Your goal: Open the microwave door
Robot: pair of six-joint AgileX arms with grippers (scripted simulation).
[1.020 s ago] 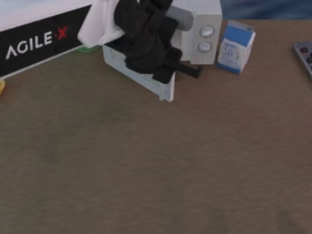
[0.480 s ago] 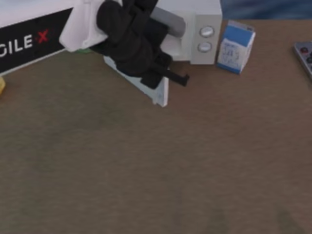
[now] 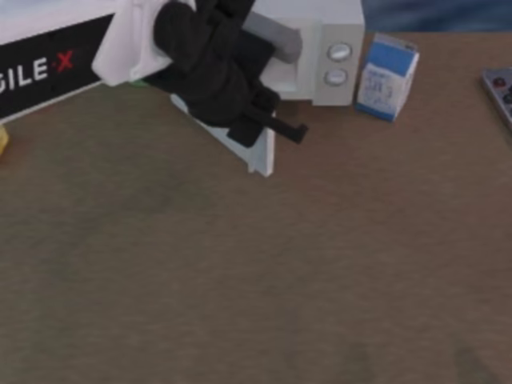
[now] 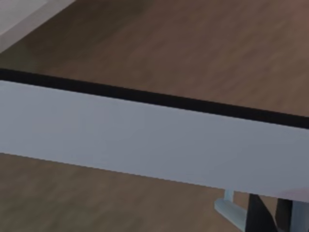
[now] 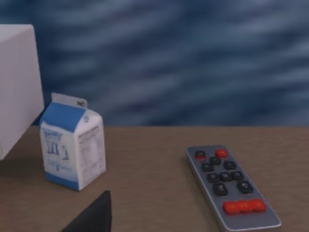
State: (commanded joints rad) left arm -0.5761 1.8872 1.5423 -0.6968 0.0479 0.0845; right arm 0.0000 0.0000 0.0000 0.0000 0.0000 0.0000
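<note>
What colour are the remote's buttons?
Black and red on the grey remote; right wrist view shows it best.

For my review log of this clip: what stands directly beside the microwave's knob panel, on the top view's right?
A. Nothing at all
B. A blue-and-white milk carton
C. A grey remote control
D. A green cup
B: the blue-and-white milk carton stands just right of the microwave and its two knobs; the remote control lies farther off at the table's right edge.
</note>
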